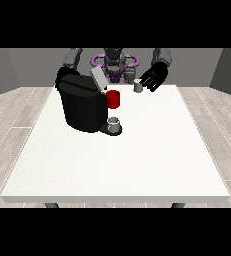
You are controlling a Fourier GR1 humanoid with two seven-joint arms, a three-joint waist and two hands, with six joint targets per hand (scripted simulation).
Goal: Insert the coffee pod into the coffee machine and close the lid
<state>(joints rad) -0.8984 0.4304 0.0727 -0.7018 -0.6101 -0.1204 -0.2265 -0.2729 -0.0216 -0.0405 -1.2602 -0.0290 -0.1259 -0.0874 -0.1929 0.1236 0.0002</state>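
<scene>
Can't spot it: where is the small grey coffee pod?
Front view: small grey coffee pod at the table's far edge, right of centre, beside the black hand at the view's right.

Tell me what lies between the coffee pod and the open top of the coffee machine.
Front view: a red mug on the white table between the coffee pod and the coffee machine; its raised lid stands at the near edge.

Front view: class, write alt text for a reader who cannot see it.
A black coffee machine stands on a white table, lid raised, a grey cup at its base. The hand at the view's right, fingers spread, hovers by a small grey pod.
</scene>
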